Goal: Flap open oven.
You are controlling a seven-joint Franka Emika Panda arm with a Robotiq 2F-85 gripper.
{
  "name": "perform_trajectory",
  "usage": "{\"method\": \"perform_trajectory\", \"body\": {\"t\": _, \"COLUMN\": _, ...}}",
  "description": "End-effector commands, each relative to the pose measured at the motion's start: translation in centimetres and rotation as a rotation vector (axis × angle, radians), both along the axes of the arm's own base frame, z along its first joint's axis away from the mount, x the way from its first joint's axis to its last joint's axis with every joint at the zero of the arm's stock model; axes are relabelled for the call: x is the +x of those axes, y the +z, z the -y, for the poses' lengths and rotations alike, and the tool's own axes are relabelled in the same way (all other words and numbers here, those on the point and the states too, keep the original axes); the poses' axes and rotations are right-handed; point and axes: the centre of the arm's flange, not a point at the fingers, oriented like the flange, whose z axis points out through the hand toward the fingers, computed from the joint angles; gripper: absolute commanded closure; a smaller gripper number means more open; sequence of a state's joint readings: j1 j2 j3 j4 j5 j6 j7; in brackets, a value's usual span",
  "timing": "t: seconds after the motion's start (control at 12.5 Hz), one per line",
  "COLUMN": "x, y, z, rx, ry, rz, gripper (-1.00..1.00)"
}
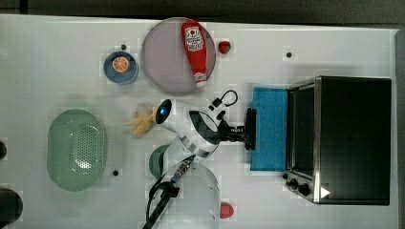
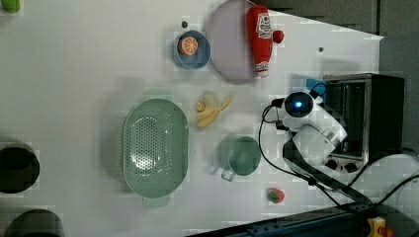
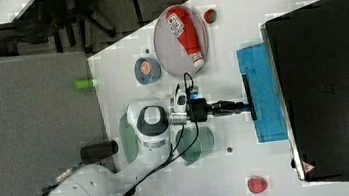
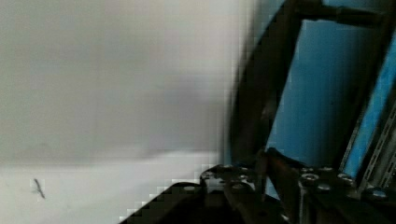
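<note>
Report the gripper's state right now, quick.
Gripper: shut on the dark bar handle of the oven, whose blue glass door is folded down flat.

The top, left and right views all look steeply down from well above, sharing the table (image 1: 57, 57) and the oven (image 1: 356, 138). The wrist view sits close against the oven's blue door (image 4: 317, 93).
</note>
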State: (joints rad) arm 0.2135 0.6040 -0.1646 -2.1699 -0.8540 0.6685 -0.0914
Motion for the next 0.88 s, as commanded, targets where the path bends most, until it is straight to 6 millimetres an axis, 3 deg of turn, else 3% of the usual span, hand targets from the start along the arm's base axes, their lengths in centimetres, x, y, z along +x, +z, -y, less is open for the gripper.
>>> {"method": "perform_trajectory", "body": {"t": 0.08, "x": 3.6, "y": 4.6, "z": 0.5, "rx": 0.022, "ry": -0.118, "rz": 0.199, "gripper": 0.65}}
{"method": "perform_trajectory", "body": {"t": 0.24, "x": 4.6, "y": 7.0, "z": 0.3, "rx": 0.097, "ry": -0.201, "rz": 0.265, "gripper": 0.65}}
{"method": "perform_trajectory", "body": {"t": 0.48, "x": 6.3, "y": 12.1, "z": -0.5, "rx": 0.276, "ry": -0.410, "rz": 0.399, "gripper": 0.65}}
{"method": "perform_trajectory", "body": {"t": 0.88, "x": 7.7, "y": 24.4, "z": -0.7, "rx": 0.618, "ry": -0.852, "rz": 0.591, "gripper": 0.65}}
